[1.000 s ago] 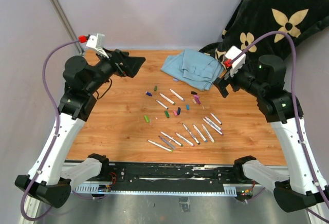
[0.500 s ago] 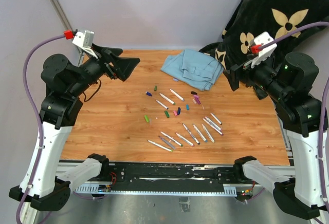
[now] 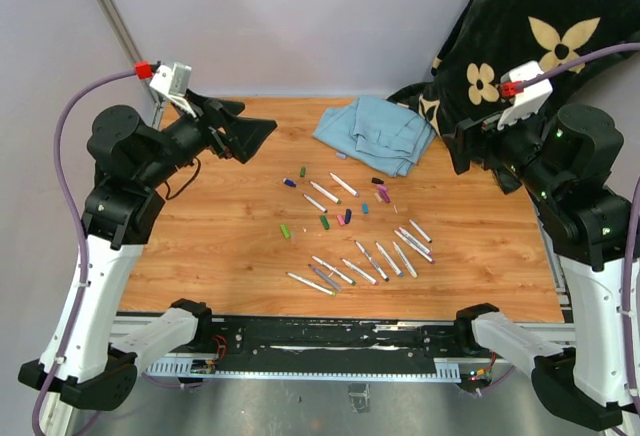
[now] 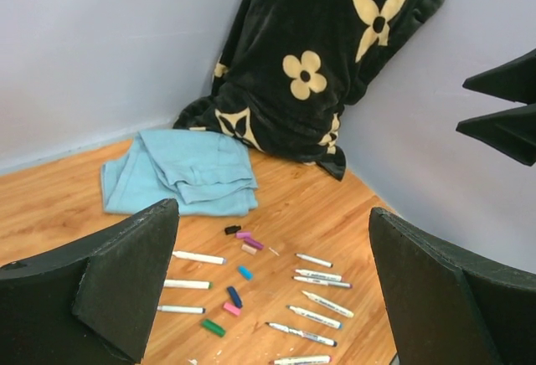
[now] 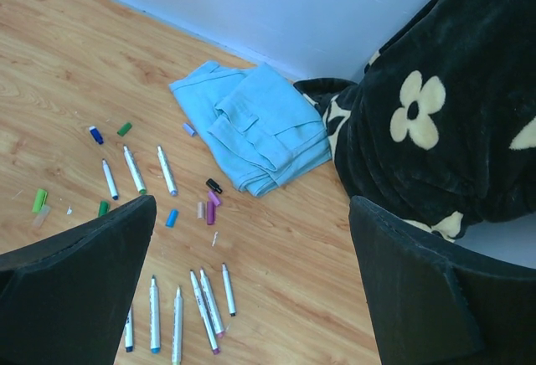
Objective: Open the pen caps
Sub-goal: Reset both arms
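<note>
Small cylindrical plastic pen caps [image 3: 324, 222], green, blue, purple and black, lie loose among thin white-barrelled markers [image 3: 385, 259] at the centre of the wood-grain desk [image 3: 220, 236], below a crumpled blue cloth [image 3: 375, 134]. The left end effector [image 3: 262, 132] and right end effector [image 3: 455, 151], matte black with wedge-shaped fingers, gape wide and hold nothing

left third of tabletop [image 3: 210, 246] bare, wide approach room. markers [image 3: 385, 259] and pen caps [image 3: 324, 222] scattered centre to right, only tight gaps between them. folded blue cloth [image 3: 375, 134] blocks rear centre. black blanket [image 3: 520, 46] fills rear right corner. near edge strip free.
</note>
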Action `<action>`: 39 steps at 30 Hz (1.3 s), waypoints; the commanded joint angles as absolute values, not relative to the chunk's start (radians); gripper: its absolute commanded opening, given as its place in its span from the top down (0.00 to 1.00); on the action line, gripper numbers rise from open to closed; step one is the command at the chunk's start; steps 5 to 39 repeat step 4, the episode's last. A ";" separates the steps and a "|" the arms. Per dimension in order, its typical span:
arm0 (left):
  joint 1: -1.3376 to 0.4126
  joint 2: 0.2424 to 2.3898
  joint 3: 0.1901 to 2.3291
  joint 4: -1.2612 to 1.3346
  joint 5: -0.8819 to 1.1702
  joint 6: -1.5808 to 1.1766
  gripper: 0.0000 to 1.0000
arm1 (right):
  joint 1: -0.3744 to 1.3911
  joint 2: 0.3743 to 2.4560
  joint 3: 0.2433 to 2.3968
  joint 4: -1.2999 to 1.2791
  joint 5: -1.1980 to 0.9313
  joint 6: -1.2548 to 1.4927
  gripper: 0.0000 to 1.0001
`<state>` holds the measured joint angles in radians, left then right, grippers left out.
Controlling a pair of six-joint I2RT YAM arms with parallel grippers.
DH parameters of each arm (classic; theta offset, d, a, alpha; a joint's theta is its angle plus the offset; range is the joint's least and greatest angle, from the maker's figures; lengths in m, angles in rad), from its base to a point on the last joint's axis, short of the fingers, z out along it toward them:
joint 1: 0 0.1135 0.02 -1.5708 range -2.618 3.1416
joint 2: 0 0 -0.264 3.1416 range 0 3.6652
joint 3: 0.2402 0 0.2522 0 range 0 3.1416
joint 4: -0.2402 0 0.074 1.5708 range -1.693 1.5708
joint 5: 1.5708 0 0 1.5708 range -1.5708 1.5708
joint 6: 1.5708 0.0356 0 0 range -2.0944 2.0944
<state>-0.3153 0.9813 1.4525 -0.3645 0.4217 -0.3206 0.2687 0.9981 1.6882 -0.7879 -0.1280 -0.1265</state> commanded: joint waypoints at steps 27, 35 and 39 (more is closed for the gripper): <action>-0.308 0.955 1.404 -0.325 0.446 -0.325 0.01 | 0.255 0.983 1.704 -0.799 -0.123 -0.150 0.02; -0.308 0.955 1.404 -0.325 0.446 -0.325 0.01 | 0.255 0.983 1.704 -0.799 -0.123 -0.150 0.02; -0.308 0.955 1.404 -0.325 0.446 -0.325 0.01 | 0.255 0.983 1.704 -0.799 -0.123 -0.150 0.02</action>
